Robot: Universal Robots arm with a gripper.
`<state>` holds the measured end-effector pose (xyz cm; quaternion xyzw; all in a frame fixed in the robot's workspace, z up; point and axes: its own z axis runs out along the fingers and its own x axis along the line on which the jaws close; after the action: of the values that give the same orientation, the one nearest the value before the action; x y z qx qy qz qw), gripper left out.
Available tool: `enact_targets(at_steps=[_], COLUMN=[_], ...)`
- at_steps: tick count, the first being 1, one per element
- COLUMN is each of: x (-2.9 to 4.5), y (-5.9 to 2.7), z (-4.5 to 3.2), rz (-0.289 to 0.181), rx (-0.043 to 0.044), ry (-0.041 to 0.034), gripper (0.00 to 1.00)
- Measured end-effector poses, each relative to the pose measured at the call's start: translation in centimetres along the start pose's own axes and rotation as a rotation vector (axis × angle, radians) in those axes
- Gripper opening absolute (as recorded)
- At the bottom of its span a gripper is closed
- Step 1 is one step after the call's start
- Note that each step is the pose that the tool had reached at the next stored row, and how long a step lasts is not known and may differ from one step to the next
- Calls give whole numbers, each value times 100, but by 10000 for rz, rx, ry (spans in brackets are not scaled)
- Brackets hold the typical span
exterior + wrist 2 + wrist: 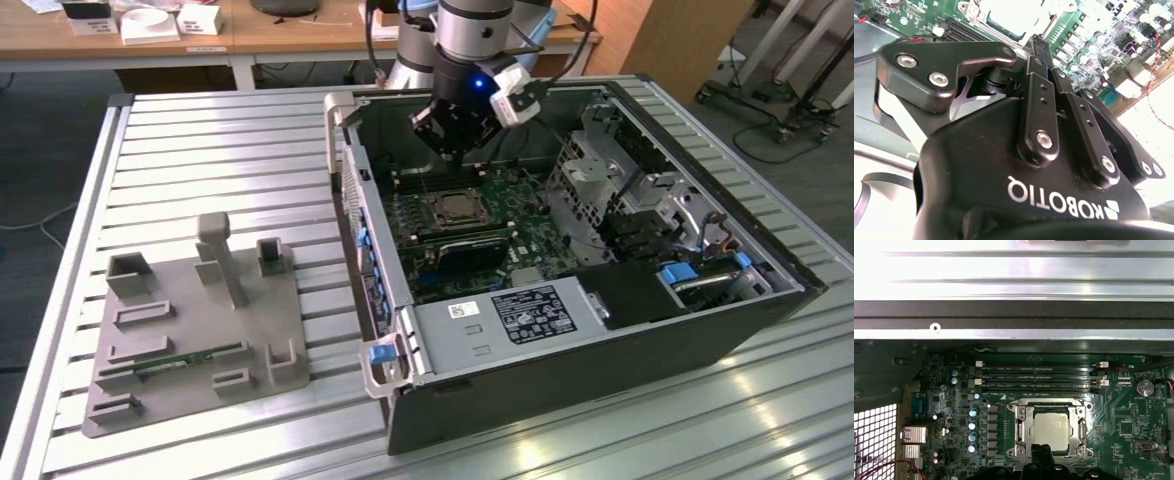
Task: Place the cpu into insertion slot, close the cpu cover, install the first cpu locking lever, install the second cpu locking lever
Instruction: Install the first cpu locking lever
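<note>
In the exterior view the gripper hangs at upper middle, above the insertion slot — its fingers are pressed together, with nothing between them. The cpu lies in the slot, with the cpu cover flat around it. Lower in the frame — a white printed label.

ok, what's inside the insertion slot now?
The cpu, its silvery top showing through the cover window. The slot contacts beneath it are covered, and the gripper hides one edge.
</note>
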<state>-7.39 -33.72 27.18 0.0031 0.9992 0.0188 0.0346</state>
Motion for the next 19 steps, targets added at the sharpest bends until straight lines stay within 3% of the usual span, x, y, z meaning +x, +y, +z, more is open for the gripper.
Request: enact_targets(at_steps=[6, 11, 19], x=[72, 111, 119], y=[0, 0, 0], z=[-4, -6, -3], rz=[5, 11, 12], rx=[-3, -1, -2], ry=[103, 289, 292], gripper=[11, 11, 11])
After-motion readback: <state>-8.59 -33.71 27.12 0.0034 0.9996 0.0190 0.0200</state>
